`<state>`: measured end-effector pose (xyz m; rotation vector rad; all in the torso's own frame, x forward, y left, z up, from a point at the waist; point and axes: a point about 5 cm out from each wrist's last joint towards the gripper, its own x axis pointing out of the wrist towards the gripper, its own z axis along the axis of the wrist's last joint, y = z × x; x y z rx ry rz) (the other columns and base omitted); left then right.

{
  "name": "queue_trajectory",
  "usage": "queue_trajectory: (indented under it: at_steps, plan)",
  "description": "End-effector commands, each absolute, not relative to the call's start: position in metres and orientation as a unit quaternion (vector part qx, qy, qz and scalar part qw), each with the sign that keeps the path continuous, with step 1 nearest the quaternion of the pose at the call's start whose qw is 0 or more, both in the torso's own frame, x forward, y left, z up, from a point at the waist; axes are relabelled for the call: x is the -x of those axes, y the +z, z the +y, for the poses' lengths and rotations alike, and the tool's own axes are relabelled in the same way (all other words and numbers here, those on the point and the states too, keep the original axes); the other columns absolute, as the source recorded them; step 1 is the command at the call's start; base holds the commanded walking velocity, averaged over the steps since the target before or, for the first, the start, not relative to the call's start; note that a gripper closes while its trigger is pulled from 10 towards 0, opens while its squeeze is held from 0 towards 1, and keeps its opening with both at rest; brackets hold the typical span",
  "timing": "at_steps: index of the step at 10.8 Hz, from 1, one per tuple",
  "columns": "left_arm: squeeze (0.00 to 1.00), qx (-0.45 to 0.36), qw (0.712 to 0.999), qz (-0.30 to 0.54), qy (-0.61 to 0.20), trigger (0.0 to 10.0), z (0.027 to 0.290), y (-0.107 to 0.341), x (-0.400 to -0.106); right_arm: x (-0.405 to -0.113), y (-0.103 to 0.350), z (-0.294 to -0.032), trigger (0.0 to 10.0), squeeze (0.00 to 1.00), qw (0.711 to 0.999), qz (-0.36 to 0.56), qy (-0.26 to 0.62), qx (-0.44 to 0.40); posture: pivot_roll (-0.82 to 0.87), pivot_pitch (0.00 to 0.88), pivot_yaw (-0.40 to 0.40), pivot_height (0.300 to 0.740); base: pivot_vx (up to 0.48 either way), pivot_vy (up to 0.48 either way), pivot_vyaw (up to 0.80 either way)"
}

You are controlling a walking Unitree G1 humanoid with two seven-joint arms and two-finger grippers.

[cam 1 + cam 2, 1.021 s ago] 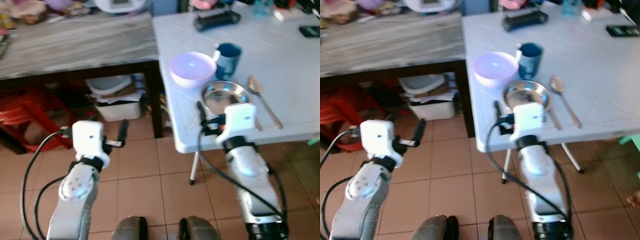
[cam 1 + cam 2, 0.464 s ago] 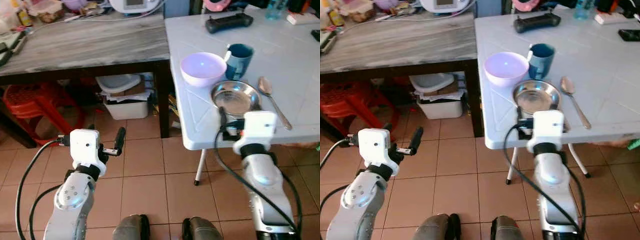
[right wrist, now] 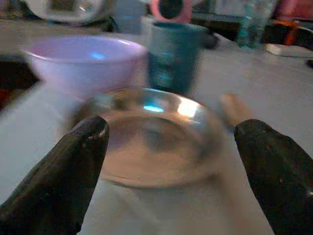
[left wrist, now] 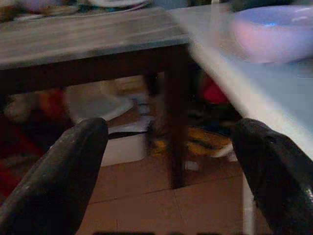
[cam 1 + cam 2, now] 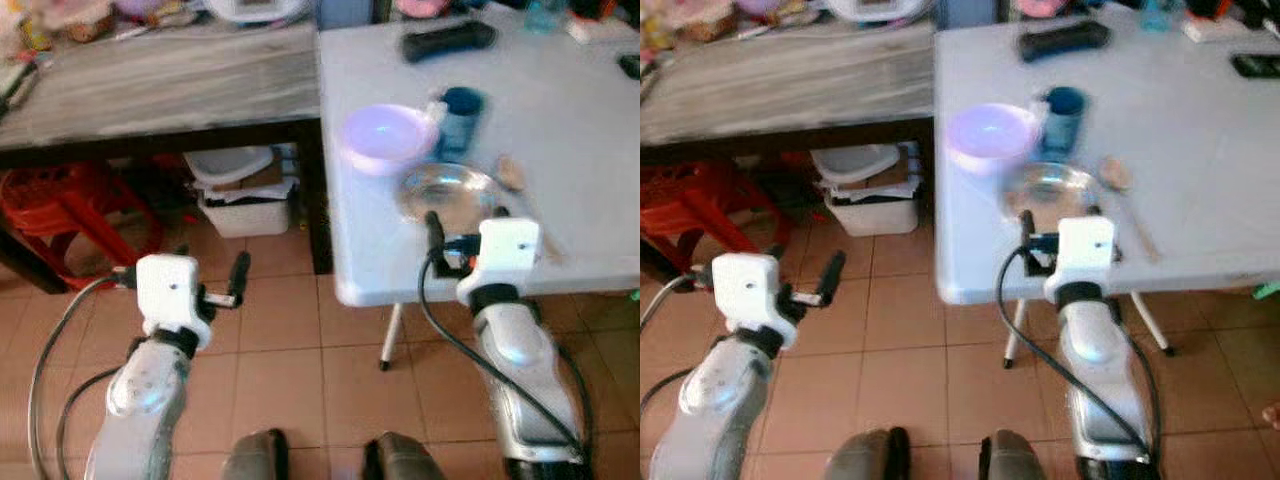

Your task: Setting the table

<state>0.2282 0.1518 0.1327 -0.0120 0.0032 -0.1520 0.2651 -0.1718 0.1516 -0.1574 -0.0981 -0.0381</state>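
Observation:
On the white table (image 5: 590, 130) near its front corner lie a steel plate (image 5: 447, 192), a lilac bowl (image 5: 385, 137), a blue mug (image 5: 461, 112) and a spoon (image 5: 515, 178) to the plate's right. My right gripper (image 3: 171, 132) is open at the table's edge, just short of the plate (image 3: 151, 134), with a finger on either side of it and nothing held. My left gripper (image 4: 168, 142) is open and empty, high over the tiled floor to the left of the table. It points toward the grey table's leg.
A grey wooden table (image 5: 150, 85) with clutter stands to the left, against the white one. Beneath it are a white bin (image 5: 245, 205) and a red stool (image 5: 60, 200). A black controller (image 5: 448, 40) lies far back on the white table. The table's leg (image 5: 388, 335) stands ahead.
The whole view has swayed and is now blurred, so the camera moved. Both grippers have shifted a little and stay open. The things on the table have not moved.

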Motion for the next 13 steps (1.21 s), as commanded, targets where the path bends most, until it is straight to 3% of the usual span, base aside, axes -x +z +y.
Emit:
queue_trajectory:
  at_steps: [1, 4, 8, 13]
  plan:
    - [0.00, -0.002, 0.998, -0.003, -0.067, 10.0, 0.1560, 0.1366, -0.2285, -0.2644, 0.1576, -0.1712, 10.0, 0.00, 0.995, -0.060, -0.020, 0.075, 0.01, 0.144, 0.085, 0.740, 0.000, -0.472, 0.00]
    - [0.00, -0.022, 0.998, -0.009, -0.051, 10.0, 0.1578, 0.1374, -0.2317, -0.2666, 0.1598, -0.1696, 10.0, 0.00, 0.995, -0.062, -0.017, 0.078, 0.00, 0.154, 0.084, 0.740, 0.000, -0.390, 0.00]
    - [0.00, -0.035, 0.999, -0.014, -0.030, 10.0, 0.1585, 0.1398, -0.2358, -0.2699, 0.1642, -0.1695, 10.0, 0.00, 0.994, -0.072, -0.016, 0.081, 0.01, 0.156, 0.087, 0.740, 0.000, 0.000, 0.00]
    - [0.00, -0.044, 0.998, -0.014, -0.043, 10.0, 0.1540, 0.1394, -0.2351, -0.2711, 0.1637, -0.1762, 10.0, 0.00, 0.994, -0.068, -0.029, 0.081, 0.01, 0.161, 0.090, 0.740, 0.000, 0.000, 0.38]
